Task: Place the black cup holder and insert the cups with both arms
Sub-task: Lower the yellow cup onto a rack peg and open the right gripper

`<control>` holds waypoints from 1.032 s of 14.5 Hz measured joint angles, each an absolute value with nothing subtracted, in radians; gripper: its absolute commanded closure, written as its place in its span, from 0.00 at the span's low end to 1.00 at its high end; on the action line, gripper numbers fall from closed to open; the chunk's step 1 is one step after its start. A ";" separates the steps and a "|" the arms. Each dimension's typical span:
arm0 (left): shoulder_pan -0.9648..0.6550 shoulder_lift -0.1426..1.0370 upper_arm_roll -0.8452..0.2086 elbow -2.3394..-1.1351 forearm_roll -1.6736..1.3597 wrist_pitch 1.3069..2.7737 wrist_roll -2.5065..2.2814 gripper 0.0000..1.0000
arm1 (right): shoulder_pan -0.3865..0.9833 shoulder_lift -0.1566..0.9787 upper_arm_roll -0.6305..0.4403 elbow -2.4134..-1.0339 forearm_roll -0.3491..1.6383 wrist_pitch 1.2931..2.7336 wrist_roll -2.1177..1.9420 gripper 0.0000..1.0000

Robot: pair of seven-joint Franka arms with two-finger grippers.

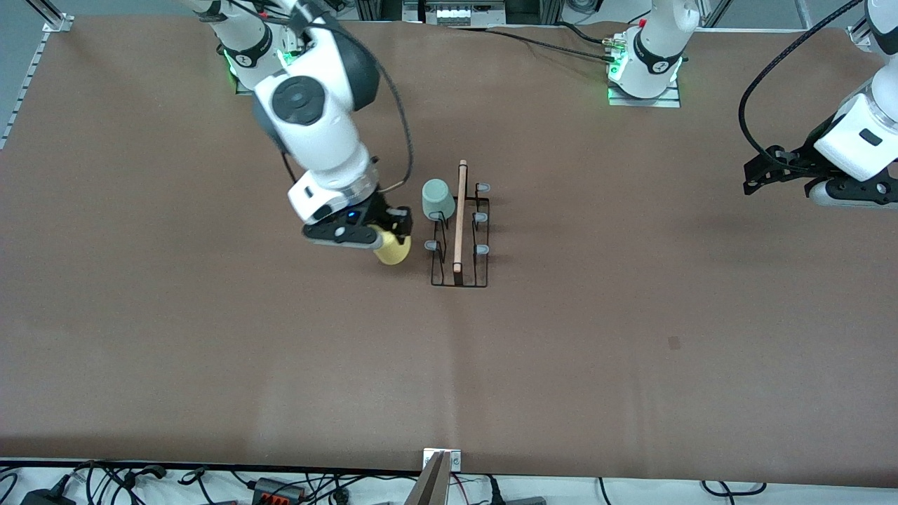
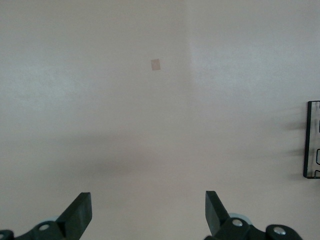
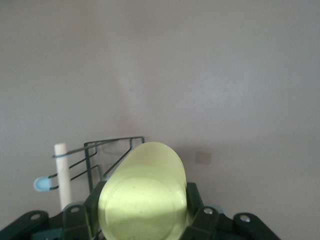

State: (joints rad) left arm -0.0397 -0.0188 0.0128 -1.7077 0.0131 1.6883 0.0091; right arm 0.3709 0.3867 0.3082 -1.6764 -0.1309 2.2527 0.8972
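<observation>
At mid-table: black cup holder (image 1: 459, 235), standing upright, wooden rod handle (image 1: 460, 214) on top, grey-tipped pegs along both sides. Pale green cup (image 1: 438, 198) already seated upside down on the peg farthest from the front camera, on the side toward the right arm's end; the other visible pegs are bare.

Beside the holder, on that same side: right gripper (image 1: 379, 235), fingers closed on the yellow cup (image 1: 393, 249), which it carries tilted just off the peg (image 1: 431, 245) nearest the front camera.

Toward the left arm's end of the table: left gripper (image 2: 147, 212), fingers spread wide, holding nothing, waiting. No blue cup in view.

Handling note: the step appears to be seating the yellow cup. Best to turn its mouth toward the free peg, centre it, then lower gently so the light wire frame does not shift or tip.
</observation>
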 measured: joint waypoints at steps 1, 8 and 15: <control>-0.040 -0.019 0.013 -1.708 0.013 1.688 0.009 0.00 | 0.398 0.395 0.308 -1.674 -0.150 2.255 0.948 0.85; -0.040 -0.019 0.013 -1.708 0.013 1.688 0.009 0.00 | 0.452 0.484 0.289 -1.602 -0.187 2.280 1.018 0.84; -0.040 -0.019 0.013 -1.708 0.013 1.688 0.009 0.00 | 0.473 0.549 0.258 -1.585 -0.189 2.370 1.018 0.81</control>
